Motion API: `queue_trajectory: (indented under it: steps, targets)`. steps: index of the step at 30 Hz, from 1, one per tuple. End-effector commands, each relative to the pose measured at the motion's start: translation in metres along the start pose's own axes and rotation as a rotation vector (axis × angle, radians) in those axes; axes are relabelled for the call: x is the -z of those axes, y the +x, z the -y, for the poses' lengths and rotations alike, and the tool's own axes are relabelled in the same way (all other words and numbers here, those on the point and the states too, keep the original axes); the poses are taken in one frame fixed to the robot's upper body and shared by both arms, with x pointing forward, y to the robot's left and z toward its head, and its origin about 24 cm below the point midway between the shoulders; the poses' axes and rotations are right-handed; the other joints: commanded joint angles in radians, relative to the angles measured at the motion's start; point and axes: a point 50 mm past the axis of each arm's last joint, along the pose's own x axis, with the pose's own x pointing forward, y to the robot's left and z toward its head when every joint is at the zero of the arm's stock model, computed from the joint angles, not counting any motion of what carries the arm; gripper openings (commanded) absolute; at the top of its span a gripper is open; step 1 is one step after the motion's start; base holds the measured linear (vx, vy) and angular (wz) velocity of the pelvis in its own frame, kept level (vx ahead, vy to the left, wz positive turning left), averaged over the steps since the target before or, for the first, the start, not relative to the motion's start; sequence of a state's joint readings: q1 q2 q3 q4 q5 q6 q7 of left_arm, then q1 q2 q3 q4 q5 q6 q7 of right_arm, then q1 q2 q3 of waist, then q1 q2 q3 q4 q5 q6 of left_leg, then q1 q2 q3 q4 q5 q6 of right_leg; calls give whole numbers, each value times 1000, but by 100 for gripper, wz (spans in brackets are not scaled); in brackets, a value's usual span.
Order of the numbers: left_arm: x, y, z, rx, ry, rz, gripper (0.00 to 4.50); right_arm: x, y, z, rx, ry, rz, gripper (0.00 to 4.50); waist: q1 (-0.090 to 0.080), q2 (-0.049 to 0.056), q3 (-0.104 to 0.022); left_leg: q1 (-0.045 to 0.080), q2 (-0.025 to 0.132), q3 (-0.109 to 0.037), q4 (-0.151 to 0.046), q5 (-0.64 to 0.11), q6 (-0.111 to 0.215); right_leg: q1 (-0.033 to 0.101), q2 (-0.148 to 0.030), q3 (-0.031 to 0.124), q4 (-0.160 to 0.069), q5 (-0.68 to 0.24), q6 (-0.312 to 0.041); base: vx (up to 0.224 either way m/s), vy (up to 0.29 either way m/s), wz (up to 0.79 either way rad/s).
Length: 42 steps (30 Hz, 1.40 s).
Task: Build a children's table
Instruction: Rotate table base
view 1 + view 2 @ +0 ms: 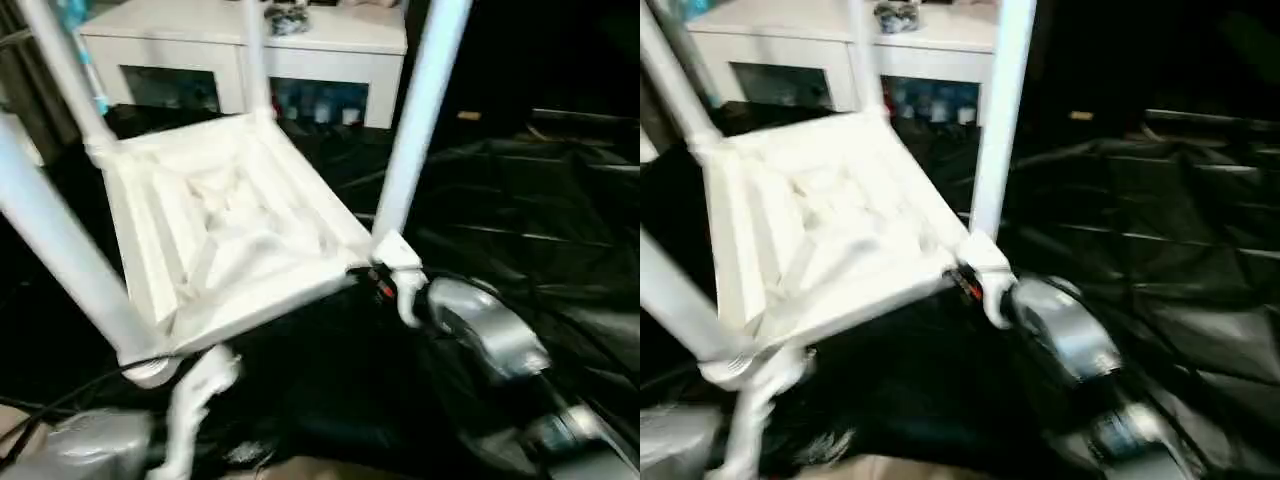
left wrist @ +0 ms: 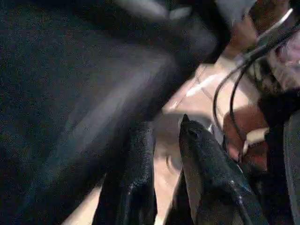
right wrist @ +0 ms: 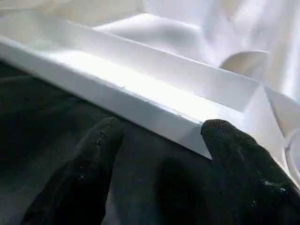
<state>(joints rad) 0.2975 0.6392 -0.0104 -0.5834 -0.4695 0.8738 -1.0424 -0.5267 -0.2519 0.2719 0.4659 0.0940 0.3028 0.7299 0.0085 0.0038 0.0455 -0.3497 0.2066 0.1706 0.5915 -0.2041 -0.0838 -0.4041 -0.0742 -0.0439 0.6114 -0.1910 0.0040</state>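
Table [image 1: 230,225] upside-down on black sheet w/ all 4 legs [image 1: 425,110] socketed, so you're at flip stage: right gripper [image 3: 159,140] spread at rim, grasping nothing; left gripper [image 2: 161,154] near-closed, empty — get holds first

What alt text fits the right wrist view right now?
The right gripper, its two black fingers spread open, sits at the white rim of the upturned tabletop, over dark sheeting.
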Motion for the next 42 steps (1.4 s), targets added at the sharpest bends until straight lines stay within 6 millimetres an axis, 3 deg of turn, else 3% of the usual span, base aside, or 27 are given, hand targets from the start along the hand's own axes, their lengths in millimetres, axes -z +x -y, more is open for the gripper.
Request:
queue_trajectory:
  steps: [1, 4, 6, 8, 10, 13, 14, 16, 18, 19, 21, 22, 23, 24, 25, 27, 28, 31, 34, 36, 37, 38, 42]
  targets:
    - [-3, -16, 0, -19, 28, 6, 111, 2, 0, 13, 93, -13, -16, 318, 0, 10, -38, 6, 11, -1, -77, -342, -21, 20, -35, 33, -89, -393, -172, 0, 0, 0]
    - [0, -28, -1, -39, 24, -1, 111, 1, 0, 18, 129, -15, -11, 318, 3, 10, -39, 7, 13, 2, -78, -332, -18, 23, -31, 35, -80, -313, -191, 0, 0, 0]
    - [4, -40, -4, -66, 13, -8, 111, 4, -1, 22, 156, -33, -29, 318, 2, 6, -41, -1, 12, 1, -79, -313, -14, 31, -33, 34, -75, -285, -197, 0, 0, 0]
    - [3, -63, -11, -137, -36, 3, 111, 8, -5, 26, 176, -16, -26, 318, 3, 5, -43, 1, 9, 4, -77, -295, -7, 30, -31, 36, -72, -254, -207, 0, 0, 0]
    - [2, -70, -13, -161, -40, 12, 111, 9, -6, 27, 178, -16, -22, 318, 4, 6, -45, 4, 9, 5, -75, -279, -3, 30, -29, 35, -68, -217, -215, 0, 0, 0]
    - [-16, -99, -20, -256, -1, 112, 128, 16, -18, 29, 172, 7, 1, 318, 11, 5, -44, 4, 8, 7, -74, -261, 5, 34, -29, 37, -67, -189, -225, 0, 0, 0]
    - [-25, -108, -22, -278, 25, 165, 139, 19, -24, 30, 178, 21, 9, 318, 12, -9, -44, 3, 8, 9, -74, -253, 10, 36, -27, 36, -67, -172, -231, 0, 0, 0]
    - [-36, -118, -24, -286, 56, 230, 148, 24, -31, 32, 198, 34, 13, 318, 24, -3, -44, 7, 7, 8, -75, -252, 9, 35, -29, 36, -66, -184, -228, 0, 0, 0]
    - [-52, -123, -31, -284, 99, 318, 175, 32, -39, 33, 217, 45, 2, 318, 29, -5, -43, 10, 7, 9, -76, -267, 5, 34, -29, 37, -68, -206, -222, 0, 0, 0]
    - [-53, -123, -32, -282, 102, 324, 180, 33, -40, 33, 218, 46, 0, 318, 30, 1, -43, 11, 7, 8, -76, -270, 2, 33, -30, 37, -66, -206, -223, 0, 0, 0]
    - [-56, -121, -34, -273, 108, 326, 198, 36, -41, 32, 218, 45, -5, 318, 27, -7, -44, 2, 8, 5, -77, -257, 1, 41, -33, 37, -64, -208, -219, 0, 0, 0]
    - [-58, -112, -39, -253, 114, 316, 198, 38, -42, 30, 217, 47, -7, 318, 29, 2, -45, 8, 8, 7, -75, -261, -1, 37, -34, 38, -69, -218, -214, 0, 0, 0]
    - [-59, -110, -40, -248, 114, 314, 219, 39, -42, 29, 217, 48, -7, 318, 30, 0, -45, 11, 9, 8, -74, -260, -1, 35, -33, 39, -69, -213, -214, 0, 0, 0]
    - [-64, -100, -45, -232, 124, 328, 219, 39, -42, 27, 219, 56, -2, 318, 32, -7, -47, 8, 8, 8, -74, -246, 4, 38, -33, 39, -65, -199, -220, 0, 0, 0]
    - [-66, -96, -47, -222, 128, 336, 225, 40, -42, 27, 221, 60, 1, 318, 38, -5, -47, 14, 10, 10, -73, -245, 1, 33, -35, 40, -67, -205, -222, 0, 0, 0]
    - [-75, -77, -49, -159, 133, 373, 243, 41, -37, 25, 241, 61, 2, 318, 41, -5, -48, 7, 9, 8, -73, -230, -7, 40, -37, 39, -62, -196, -227, 0, 0, 0]
    - [-75, -76, -50, -155, 134, 375, 253, 41, -36, 25, 242, 61, 2, 318, 43, -4, -47, 10, 10, 9, -74, -233, -10, 37, -36, 39, -65, -202, -224, 0, 0, 0]
    - [-84, -45, -57, -113, 154, 384, 269, 41, -26, 20, 251, 58, 8, 318, 51, -4, -50, 13, 10, 9, -72, -243, -24, 36, -37, 39, -64, -201, -221, 0, 0, 0]
    - [-86, -28, -61, -109, 157, 369, 299, 36, -19, 18, 252, 60, 20, 318, 48, -6, -51, 5, 9, 5, -73, -242, -30, 44, -38, 38, -62, -204, -206, 0, 0, 0]
    - [-86, -26, -60, -93, 150, 371, 309, 34, -18, 17, 252, 57, 24, 318, 46, -2, -52, 4, 8, 4, -72, -240, -31, 44, -38, 39, -62, -202, -202, 0, 0, 0]
    - [-84, -26, -58, -72, 142, 367, 309, 33, -18, 16, 251, 50, 27, 318, 45, -4, -52, 3, 7, 5, -71, -232, -31, 46, -37, 38, -61, -196, -201, 0, 0, 0]
    - [-82, -30, -56, -59, 131, 356, 318, 32, -19, 16, 251, 46, 30, 318, 44, 1, -55, 2, 6, 4, -70, -220, -31, 47, -35, 37, -57, -164, -210, 0, 0, 0]
    - [-77, -40, -54, -71, 115, 324, 362, 33, -21, 16, 253, 37, 32, 318, 38, 2, -54, 2, 6, 5, -69, -208, -17, 46, -32, 36, -56, -135, -226, 0, 0, 0]
